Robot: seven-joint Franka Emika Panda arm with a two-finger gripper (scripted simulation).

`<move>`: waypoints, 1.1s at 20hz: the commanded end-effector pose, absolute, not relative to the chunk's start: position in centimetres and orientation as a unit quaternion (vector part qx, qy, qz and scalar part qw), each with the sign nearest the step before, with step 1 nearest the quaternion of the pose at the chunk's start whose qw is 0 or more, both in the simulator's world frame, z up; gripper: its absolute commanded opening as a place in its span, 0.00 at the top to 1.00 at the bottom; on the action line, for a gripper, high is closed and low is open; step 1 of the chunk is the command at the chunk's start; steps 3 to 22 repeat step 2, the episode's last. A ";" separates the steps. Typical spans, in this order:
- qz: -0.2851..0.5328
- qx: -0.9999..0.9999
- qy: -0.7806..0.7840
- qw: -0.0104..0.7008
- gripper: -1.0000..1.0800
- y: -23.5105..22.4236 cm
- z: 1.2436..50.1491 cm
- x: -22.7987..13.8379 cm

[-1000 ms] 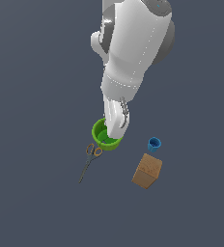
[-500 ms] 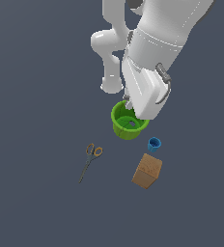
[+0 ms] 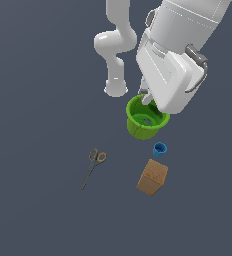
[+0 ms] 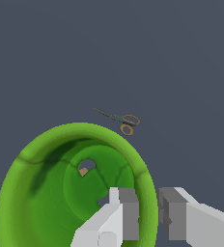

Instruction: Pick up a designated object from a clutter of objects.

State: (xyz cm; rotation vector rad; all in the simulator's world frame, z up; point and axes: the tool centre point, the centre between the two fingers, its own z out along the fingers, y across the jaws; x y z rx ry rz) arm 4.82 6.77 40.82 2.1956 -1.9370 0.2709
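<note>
Green cup [image 3: 147, 118], hanging clear of the tabletop [image 3: 38, 210] with its thick rim pinched between the closed end effector [image 4: 150, 212] fingers, looks stiff, light and smooth, so a wall grip suits it.

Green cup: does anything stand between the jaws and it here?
Nothing visible. The gripper has one finger inside and one outside the green cup's rim, and the scissors, blue cup and block lie apart.
</note>
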 end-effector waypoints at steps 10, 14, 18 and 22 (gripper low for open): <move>0.092 0.743 -0.656 0.100 1.00 6.9 41.2 4.9; 0.092 0.743 -0.656 0.100 1.00 6.9 41.2 4.9; 0.092 0.743 -0.656 0.100 1.00 6.9 41.2 4.9; 0.092 0.743 -0.656 0.100 1.00 6.9 41.2 4.9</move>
